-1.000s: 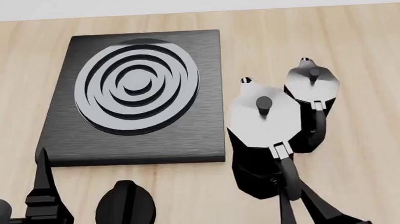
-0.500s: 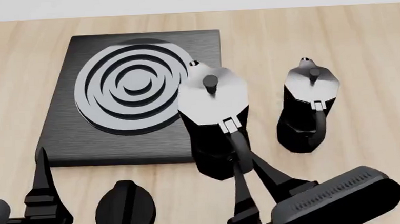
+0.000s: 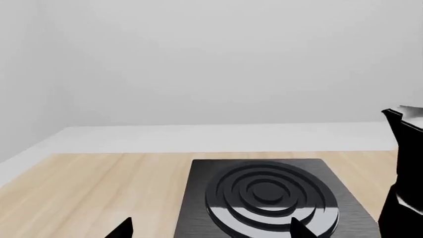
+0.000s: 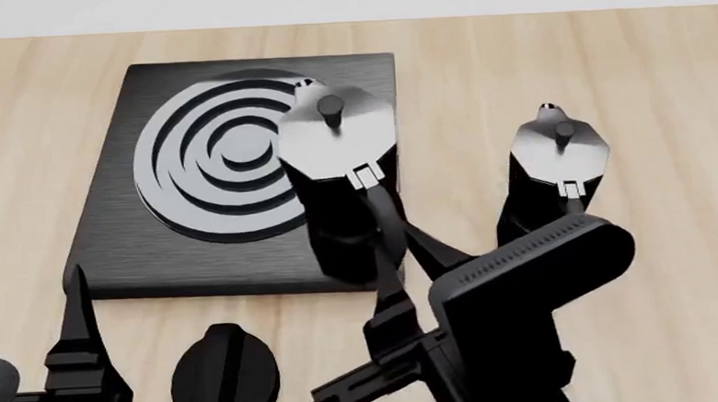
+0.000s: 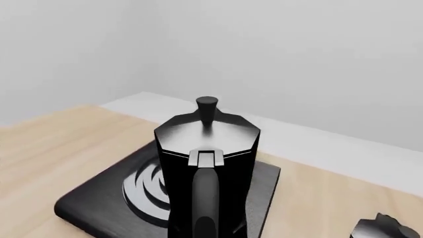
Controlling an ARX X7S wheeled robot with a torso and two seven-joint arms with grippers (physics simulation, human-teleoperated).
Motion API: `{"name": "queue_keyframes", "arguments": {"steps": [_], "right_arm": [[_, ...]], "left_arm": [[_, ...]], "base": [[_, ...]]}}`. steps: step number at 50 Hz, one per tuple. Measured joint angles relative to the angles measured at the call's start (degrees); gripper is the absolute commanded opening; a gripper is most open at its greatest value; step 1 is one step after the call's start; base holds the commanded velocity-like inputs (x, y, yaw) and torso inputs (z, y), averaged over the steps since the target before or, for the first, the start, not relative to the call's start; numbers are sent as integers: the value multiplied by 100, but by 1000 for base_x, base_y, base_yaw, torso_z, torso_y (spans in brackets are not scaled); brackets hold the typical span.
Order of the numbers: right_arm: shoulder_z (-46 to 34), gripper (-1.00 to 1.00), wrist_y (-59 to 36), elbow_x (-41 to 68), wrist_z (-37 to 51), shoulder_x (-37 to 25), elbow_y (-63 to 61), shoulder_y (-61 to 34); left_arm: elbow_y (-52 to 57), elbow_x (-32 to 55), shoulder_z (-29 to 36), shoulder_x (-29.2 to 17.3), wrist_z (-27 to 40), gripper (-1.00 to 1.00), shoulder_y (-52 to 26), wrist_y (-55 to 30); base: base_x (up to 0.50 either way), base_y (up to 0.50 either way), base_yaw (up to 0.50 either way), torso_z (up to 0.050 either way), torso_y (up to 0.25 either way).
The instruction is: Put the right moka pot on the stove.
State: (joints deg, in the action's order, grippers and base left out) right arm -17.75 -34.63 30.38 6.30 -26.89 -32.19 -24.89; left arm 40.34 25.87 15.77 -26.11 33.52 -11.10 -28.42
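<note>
My right gripper [image 4: 393, 250] is shut on the curved handle of a black faceted moka pot [image 4: 331, 138] with a silvery lid and knob. It holds the pot upright over the right part of the stove [image 4: 109, 242], a black slab with grey burner rings. In the right wrist view the pot [image 5: 206, 144] fills the middle with the stove [image 5: 99, 203] beneath it; its base is hidden. The second identical pot [image 4: 560, 167] stands on the table to the right of the stove. My left gripper [image 3: 211, 233] is open and empty near the stove's front left corner.
A small round black knob [image 4: 227, 374] lies on the wooden table [image 4: 648, 84] in front of the stove. The held pot's edge shows in the left wrist view [image 3: 404, 173]. A pale wall bounds the table's far edge.
My right gripper has carried the moka pot leftward, from just beside the other pot to over the stove's right part. The left arm and the other pot have not moved.
</note>
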Motion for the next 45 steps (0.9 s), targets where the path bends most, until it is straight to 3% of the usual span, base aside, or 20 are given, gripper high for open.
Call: {"name": "queue_keyframes", "arguments": {"steps": [45], "right_arm": [[-725,-100,324,-353,-513,916,2023,-1497]], "left_arm": [[-22,82,0,-37,3,100,8,85]], "base": [[0,0,0,0,1]]}}
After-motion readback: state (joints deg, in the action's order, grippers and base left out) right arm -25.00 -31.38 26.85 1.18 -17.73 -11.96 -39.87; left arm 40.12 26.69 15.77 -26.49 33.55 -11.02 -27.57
